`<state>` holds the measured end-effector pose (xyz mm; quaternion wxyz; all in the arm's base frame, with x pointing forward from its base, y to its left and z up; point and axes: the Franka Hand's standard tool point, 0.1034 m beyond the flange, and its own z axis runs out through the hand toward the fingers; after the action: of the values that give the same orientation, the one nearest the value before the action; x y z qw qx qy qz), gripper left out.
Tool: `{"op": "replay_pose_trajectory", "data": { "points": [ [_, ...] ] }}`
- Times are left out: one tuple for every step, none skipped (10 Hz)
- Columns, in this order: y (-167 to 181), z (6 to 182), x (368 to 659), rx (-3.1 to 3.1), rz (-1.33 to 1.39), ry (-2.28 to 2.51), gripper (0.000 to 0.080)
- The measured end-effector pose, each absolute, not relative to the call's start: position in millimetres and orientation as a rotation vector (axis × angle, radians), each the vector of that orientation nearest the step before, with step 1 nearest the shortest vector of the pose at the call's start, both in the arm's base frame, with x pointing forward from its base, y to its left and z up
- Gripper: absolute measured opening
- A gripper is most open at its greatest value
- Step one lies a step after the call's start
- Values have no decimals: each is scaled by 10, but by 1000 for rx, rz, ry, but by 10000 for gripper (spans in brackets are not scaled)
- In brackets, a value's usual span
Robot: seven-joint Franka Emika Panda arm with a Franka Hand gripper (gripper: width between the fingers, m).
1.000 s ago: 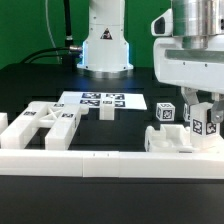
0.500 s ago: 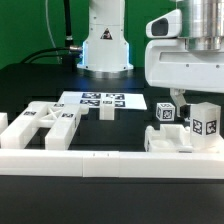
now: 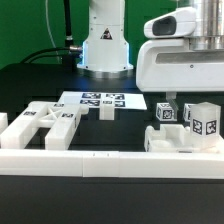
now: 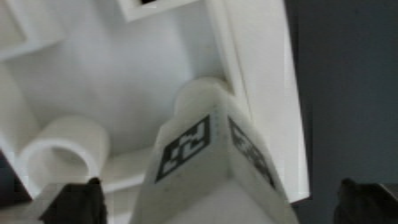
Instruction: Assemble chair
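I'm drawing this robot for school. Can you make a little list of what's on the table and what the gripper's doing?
leg: white plastic cube-ended block with black-and-white square tags
gripper: open, fingertips apart either side of the leg
neighbour: tagged white cube beside the leg
frame: white cut-out plastic piece, exterior view's left
marker board: flat, white, mid-table

We see a black table (image 3: pixel 30 85). On it lie the marker board (image 3: pixel 100 100), a small white block (image 3: pixel 107 113) just beside it, cut-out frames (image 3: pixel 45 125) at the exterior view's left, tagged parts (image 3: pixel 185 135) at its right, and the rail (image 3: pixel 90 160) along the front.
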<state>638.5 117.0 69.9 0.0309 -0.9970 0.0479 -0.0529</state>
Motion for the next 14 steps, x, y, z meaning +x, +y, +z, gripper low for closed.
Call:
{"op": "replay_pose_trajectory", "data": {
  "points": [
    [1156,696,6386,-3081,-167,32,649],
    [1131,688,6387,-3085,-168,-45,649],
    [1107,676,6386,-3086,-168,-129,649],
    [1085,668,6386,-3084,-169,-241,523],
    [1089,668,6385,-3084,-169,-242,386],
    [1088,667,6385,-3084,-169,-241,386],
    [1088,666,6385,-3084,-168,-228,286],
    [1088,666,6385,-3085,-167,-192,286],
    [1087,666,6385,-3085,-167,-194,286],
    [1090,664,6384,-3084,-166,-150,286],
    [1099,663,6382,-3065,-157,102,286],
    [1100,659,6380,-3039,-151,279,286],
    [1100,657,6381,-3004,-149,426,286],
    [1101,658,6382,-2985,-143,530,287]
  ]
}}
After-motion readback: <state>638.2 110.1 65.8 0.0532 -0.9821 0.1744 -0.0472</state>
